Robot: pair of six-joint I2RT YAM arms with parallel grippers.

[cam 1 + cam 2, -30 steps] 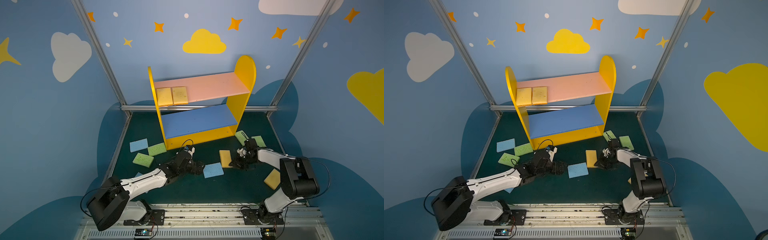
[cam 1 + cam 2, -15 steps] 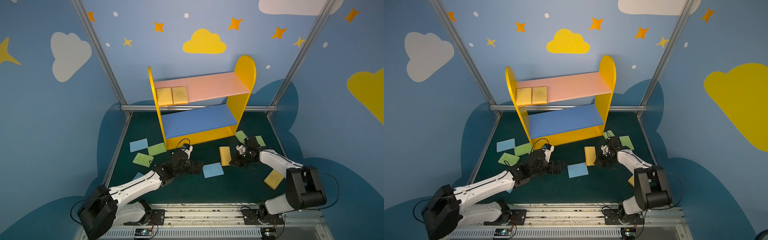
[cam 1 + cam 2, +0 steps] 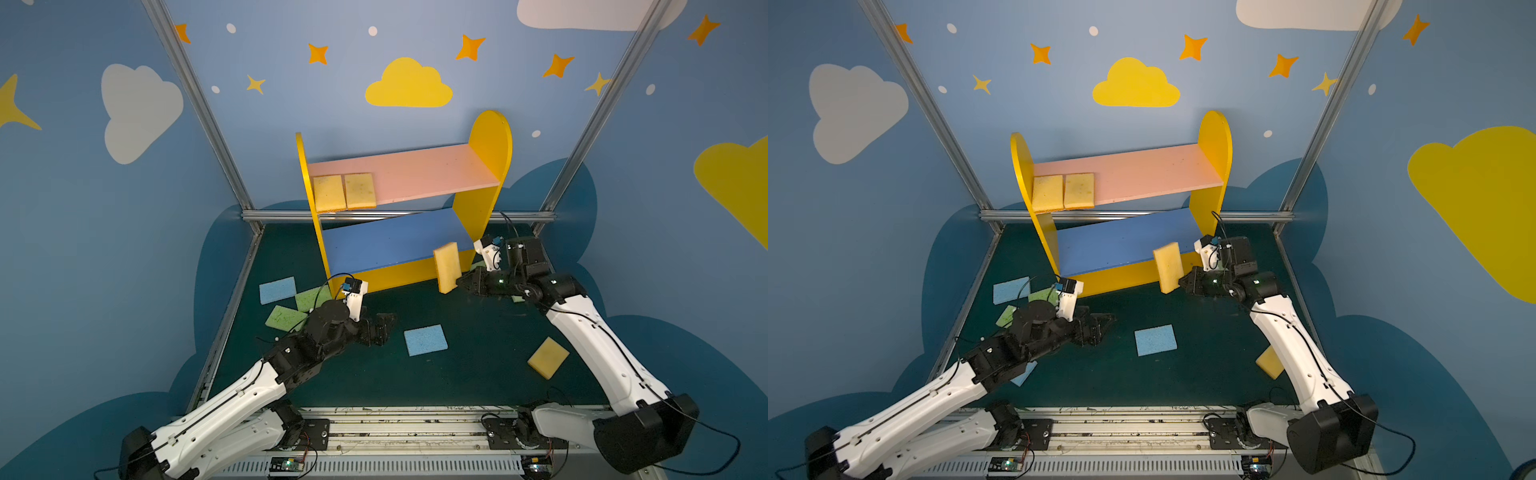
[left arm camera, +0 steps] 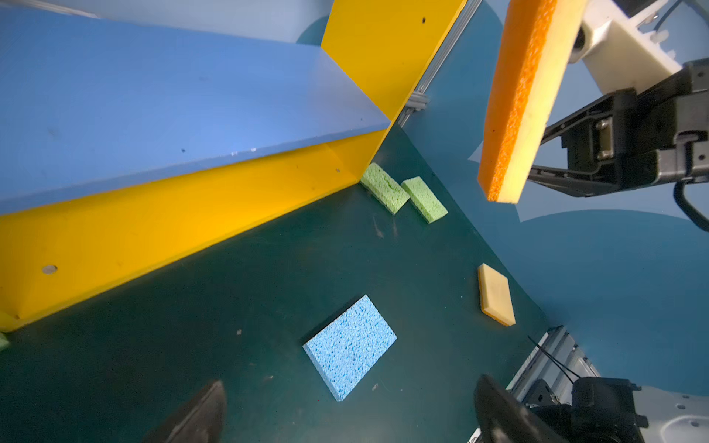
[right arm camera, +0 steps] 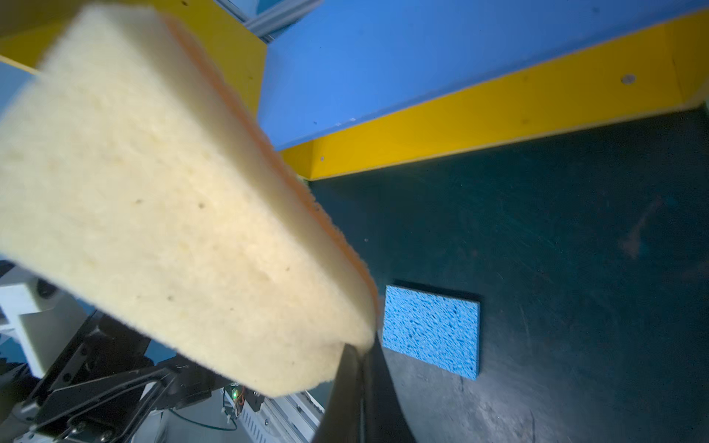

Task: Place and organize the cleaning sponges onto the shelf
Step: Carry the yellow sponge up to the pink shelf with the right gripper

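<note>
In front of the shelf's (image 3: 490, 137) right end, the right gripper (image 3: 459, 283) is clamped tight on the lower edge of a yellow sponge (image 3: 446, 267), holding it upright off the mat (image 3: 478, 365). The left gripper (image 3: 384, 328) hangs wide open and empty near a blue sponge (image 3: 426, 340). Both wrist views show the held sponge's orange backing (image 4: 510, 96), and the left one also shows two green sponges (image 4: 385, 188) by the shelf's foot. In both top views these are barely seen behind the right arm (image 3: 598, 345).
</note>
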